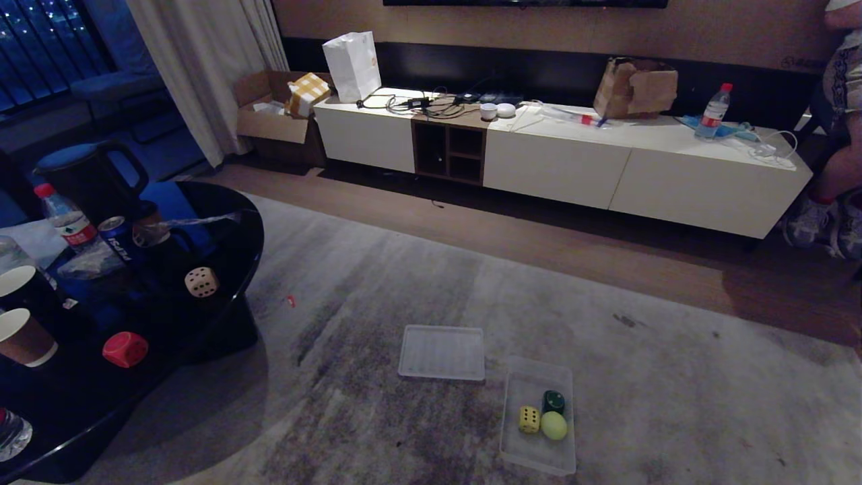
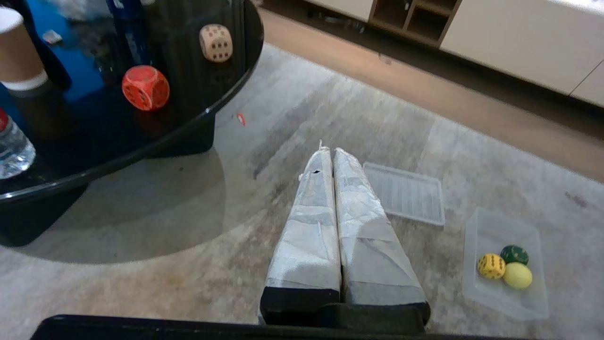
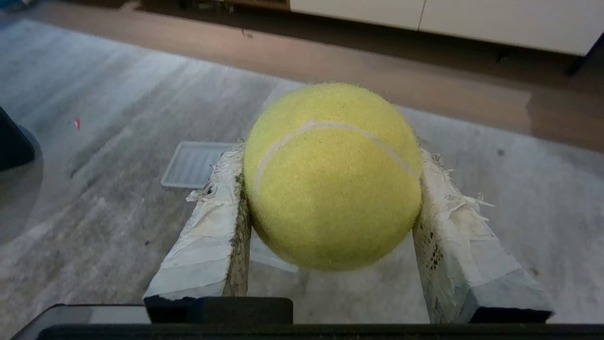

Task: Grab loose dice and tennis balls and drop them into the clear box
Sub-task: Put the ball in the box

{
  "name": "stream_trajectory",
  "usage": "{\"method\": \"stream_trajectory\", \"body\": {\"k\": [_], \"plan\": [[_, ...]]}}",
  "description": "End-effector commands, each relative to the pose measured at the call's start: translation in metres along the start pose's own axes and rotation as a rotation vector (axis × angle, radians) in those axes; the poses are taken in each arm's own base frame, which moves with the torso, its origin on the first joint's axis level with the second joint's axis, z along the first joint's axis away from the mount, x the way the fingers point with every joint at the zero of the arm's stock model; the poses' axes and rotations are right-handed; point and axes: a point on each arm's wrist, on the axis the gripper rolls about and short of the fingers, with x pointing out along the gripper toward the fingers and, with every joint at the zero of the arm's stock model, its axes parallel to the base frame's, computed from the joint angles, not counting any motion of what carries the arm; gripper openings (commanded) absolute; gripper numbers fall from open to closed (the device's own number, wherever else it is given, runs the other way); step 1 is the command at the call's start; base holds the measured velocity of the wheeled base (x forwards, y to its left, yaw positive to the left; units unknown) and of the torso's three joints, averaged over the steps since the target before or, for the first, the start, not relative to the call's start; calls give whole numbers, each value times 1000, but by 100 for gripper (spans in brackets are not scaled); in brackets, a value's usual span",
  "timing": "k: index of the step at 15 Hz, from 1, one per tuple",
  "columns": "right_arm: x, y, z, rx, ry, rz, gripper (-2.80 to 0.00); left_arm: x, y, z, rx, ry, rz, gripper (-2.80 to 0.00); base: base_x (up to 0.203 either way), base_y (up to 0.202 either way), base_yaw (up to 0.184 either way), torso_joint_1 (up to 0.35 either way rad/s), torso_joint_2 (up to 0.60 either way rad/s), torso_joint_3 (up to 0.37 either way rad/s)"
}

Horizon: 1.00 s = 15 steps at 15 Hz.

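Observation:
My right gripper (image 3: 332, 156) is shut on a fuzzy yellow-green tennis ball (image 3: 332, 189), held above the carpet. The clear box (image 1: 515, 391) lies on the carpet and holds a yellow die (image 1: 529, 419), a dark green die (image 1: 553, 401) and a yellow-green ball (image 1: 554, 426). Its flat lid (image 1: 442, 352) lies beside it. A beige die (image 1: 201, 281) and a red die (image 1: 125, 349) sit on the black table (image 1: 229, 229). My left gripper (image 2: 330, 151) is shut and empty above the carpet, between the table and the lid (image 2: 406, 192). Neither arm shows in the head view.
Paper cups (image 1: 23, 337), water bottles (image 1: 67, 222), a can (image 1: 118, 236) and a dark kettle (image 1: 87, 172) crowd the black table. A long white cabinet (image 1: 559, 162) runs along the far wall. A person's legs (image 1: 832, 182) stand at the right edge. An open cardboard box (image 1: 269, 108) sits by the curtain.

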Motion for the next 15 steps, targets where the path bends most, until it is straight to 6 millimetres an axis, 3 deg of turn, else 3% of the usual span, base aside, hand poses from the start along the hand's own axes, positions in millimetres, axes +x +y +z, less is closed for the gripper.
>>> {"method": "stream_trajectory", "body": {"k": [1, 15], "plan": [[1, 0, -3, 1, 10, 1, -280, 0, 0, 0, -1, 0, 1, -280, 0, 0, 0, 2, 2, -189], [1, 0, -2, 0, 9, 1, -280, 0, 0, 0, 21, 5, -5, -280, 0, 0, 0, 3, 5, -197]]}}
